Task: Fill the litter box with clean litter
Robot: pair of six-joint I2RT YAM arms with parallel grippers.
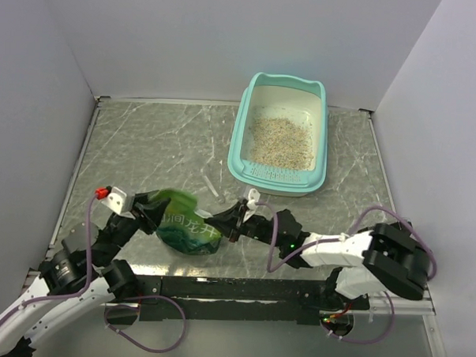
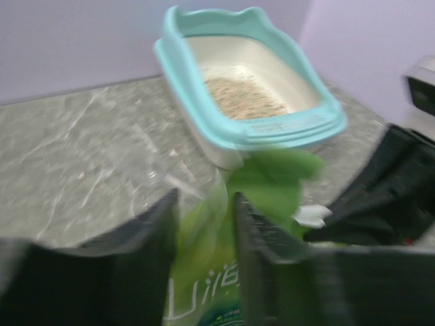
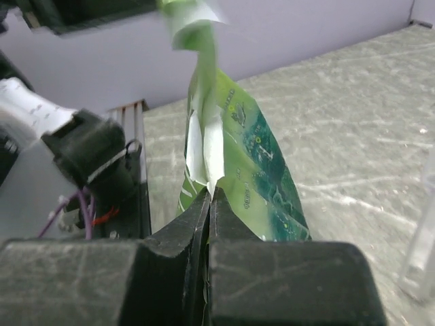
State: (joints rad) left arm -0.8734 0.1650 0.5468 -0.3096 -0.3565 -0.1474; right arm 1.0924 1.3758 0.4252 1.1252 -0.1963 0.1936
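The teal litter box (image 1: 238,139) stands at the back right of the table and holds a patch of beige clean litter (image 1: 281,141). Both also show in the left wrist view, the litter box (image 2: 272,132) with the litter (image 2: 245,98) in it. A green crinkled pouch (image 1: 188,228) is held upright near the front between both grippers. My left gripper (image 1: 154,210) has its fingers (image 2: 160,238) either side of the pouch (image 2: 204,272). My right gripper (image 3: 209,193) is shut on the pouch's torn white edge (image 3: 204,153). The pouch's top is blurred.
A clear plastic strip (image 1: 212,185) lies on the grey marbled table between the pouch and the litter box. White walls close in the back and both sides. The black mounting rail (image 1: 241,289) runs along the front edge.
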